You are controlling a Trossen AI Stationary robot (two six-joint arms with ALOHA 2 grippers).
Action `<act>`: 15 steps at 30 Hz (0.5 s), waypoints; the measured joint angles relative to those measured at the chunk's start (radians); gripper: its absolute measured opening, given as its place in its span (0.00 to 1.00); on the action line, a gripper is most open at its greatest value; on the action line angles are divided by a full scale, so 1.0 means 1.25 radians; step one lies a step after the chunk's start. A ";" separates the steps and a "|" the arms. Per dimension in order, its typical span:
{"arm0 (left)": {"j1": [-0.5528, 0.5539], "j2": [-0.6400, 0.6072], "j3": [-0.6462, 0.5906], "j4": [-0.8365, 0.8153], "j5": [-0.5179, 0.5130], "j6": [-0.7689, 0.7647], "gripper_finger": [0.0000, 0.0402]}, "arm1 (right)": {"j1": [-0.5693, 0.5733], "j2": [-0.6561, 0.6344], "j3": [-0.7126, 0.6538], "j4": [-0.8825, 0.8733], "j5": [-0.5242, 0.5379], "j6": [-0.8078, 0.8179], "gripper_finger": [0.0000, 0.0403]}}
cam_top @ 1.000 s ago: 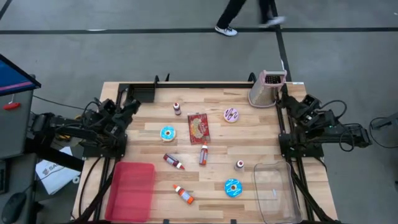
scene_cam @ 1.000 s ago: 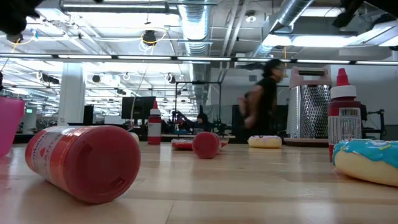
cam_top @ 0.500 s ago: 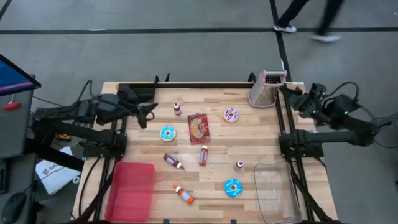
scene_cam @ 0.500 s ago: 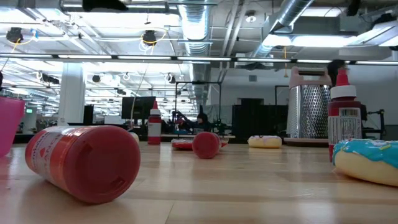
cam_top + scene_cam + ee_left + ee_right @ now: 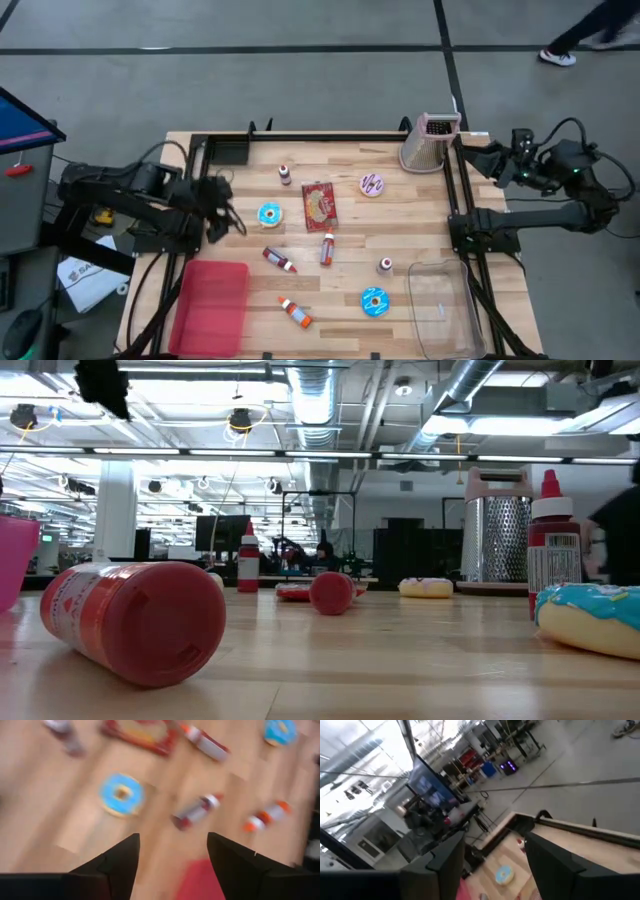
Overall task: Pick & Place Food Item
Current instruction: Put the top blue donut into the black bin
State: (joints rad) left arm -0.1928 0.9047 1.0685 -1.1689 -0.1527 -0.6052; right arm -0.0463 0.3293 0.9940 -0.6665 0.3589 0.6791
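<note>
— wooden table [image 5: 220,260], what sits on it?

— two blue-iced donuts: one [image 5: 269,214] on the left half, another [image 5: 375,301] near the front edge, beside a clear bin [image 5: 440,310]. a pink-iced donut [image 5: 372,184] lies near the back, close to a metal grater [image 5: 428,142]. a red snack packet [image 5: 319,205] lies in the middle, with small sauce bottles scattered around it. a red tray [image 5: 212,303] is at the front left corner.

— left gripper?

— left gripper [image 5: 222,205] hangs over the table's left edge, just beside the left blue donut, apart from it. its wrist view shows both fingers [image 5: 120,862] about half open, nothing between them, the donut [image 5: 122,795] ahead.

— right gripper?

— right gripper [image 5: 500,165] is raised off the table's back right corner, past the grater. fingers [image 5: 447,860] stand apart, empty.

— anyone nearby?

— a person's shoe [image 5: 557,57] shows on the floor behind the table.
</note>
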 joint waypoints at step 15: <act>-0.257 0.174 -0.090 0.238 -0.131 -0.043 0.59 | 0.000 0.003 0.001 0.022 -0.015 0.000 0.50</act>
State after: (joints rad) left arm -0.5139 1.1222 0.9554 -0.8711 -0.3162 -0.6586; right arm -0.0463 0.3332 0.9951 -0.6390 0.3397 0.6785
